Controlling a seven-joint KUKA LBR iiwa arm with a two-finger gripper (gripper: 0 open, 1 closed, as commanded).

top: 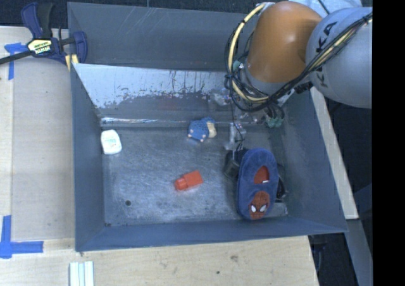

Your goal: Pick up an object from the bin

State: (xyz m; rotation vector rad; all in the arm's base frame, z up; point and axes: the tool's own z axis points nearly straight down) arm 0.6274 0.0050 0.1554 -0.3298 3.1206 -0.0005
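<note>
I am reaching into the grey bin (88, 164) from the right, my arm (345, 50) bending down over the far right corner and the orange wrist cover (281, 38) sitting above a tangle of cables (243, 85). My gripper (235, 142) is hanging low, right of the bin's centre. It is between a small blue toy (200, 130) on its left and the far end of a blue slipper (256, 183) on its right, just beside the slipper. I cannot tell whether it is touching the slipper. I also cannot tell whether it is set wide or narrow, as its tip is blending into cables and dark shadow. The toy's shape is hard to make out: blue, with a pale patch on one side. Counting left to right: one white rounded piece (111, 142) is lying near the left wall. One orange-red block (188, 181) is lying near the middle of the floor. The one small blue toy is sitting at the foot of the far wall. The one blue slipper, bearing two red patches, is lying lengthwise along the right wall.
</note>
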